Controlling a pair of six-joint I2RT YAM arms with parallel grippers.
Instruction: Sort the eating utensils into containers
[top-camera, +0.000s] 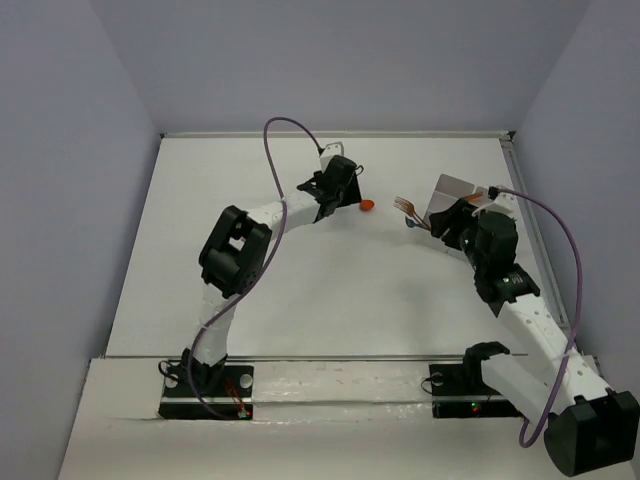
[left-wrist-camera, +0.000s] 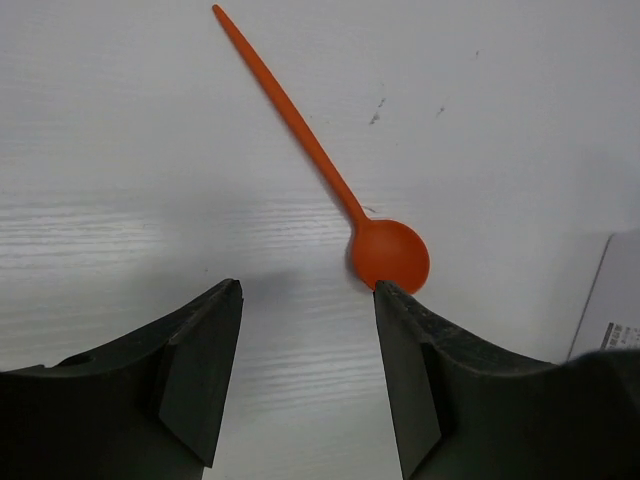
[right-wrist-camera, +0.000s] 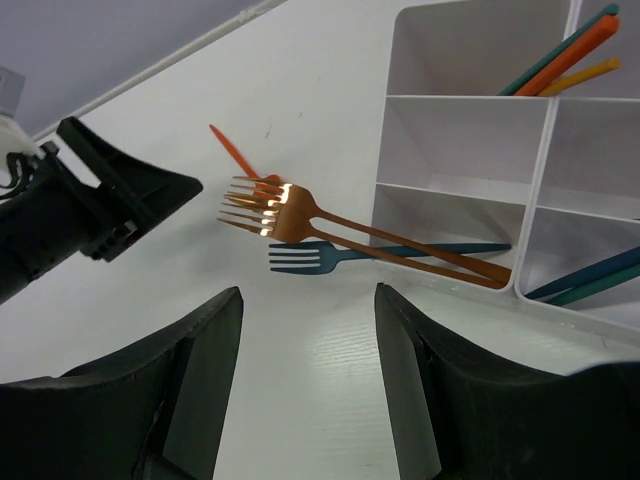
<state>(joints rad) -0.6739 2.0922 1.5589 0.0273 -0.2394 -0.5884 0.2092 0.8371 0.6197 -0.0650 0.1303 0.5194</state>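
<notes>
An orange spoon (left-wrist-camera: 322, 168) lies flat on the table, its bowl just ahead of my left gripper's right fingertip. My left gripper (left-wrist-camera: 305, 290) is open and empty above the table; the top view shows it (top-camera: 343, 192) beside the spoon bowl (top-camera: 367, 207). The white divided tray (right-wrist-camera: 545, 150) lies flat below my right gripper. Two copper forks (right-wrist-camera: 300, 210) and a teal fork (right-wrist-camera: 330, 258) stick out of one compartment, heads over the table. My right gripper (right-wrist-camera: 308, 300) is open and empty, just short of the fork heads.
Other tray compartments hold teal, orange and yellow handles (right-wrist-camera: 570, 55) and teal ones (right-wrist-camera: 590, 280). The left gripper (right-wrist-camera: 110, 195) shows in the right wrist view, near the spoon handle (right-wrist-camera: 232, 150). The tray (top-camera: 455, 186) sits at the far right near the table's rail.
</notes>
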